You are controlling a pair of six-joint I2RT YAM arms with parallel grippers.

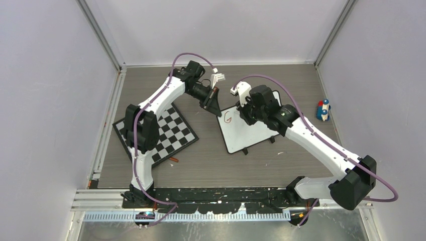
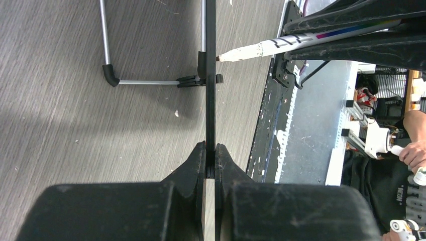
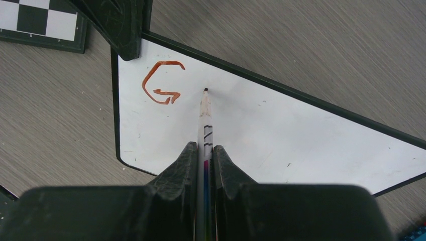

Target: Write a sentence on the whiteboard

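Whiteboard (image 1: pixel 248 133) at mid-table, just right of checkerboard (image 1: pixel 166 133), pinched at its far-left corner between closed jaws of left gripper (image 2: pixel 210 150), evidently to steady it against writing pressure. Marker (image 3: pixel 205 118) clamped lengthwise in right gripper (image 3: pixel 204 150), tip set just right of 1 red-brown letter G (image 3: pixel 160 92), placed for next letter; sentence barely begun.
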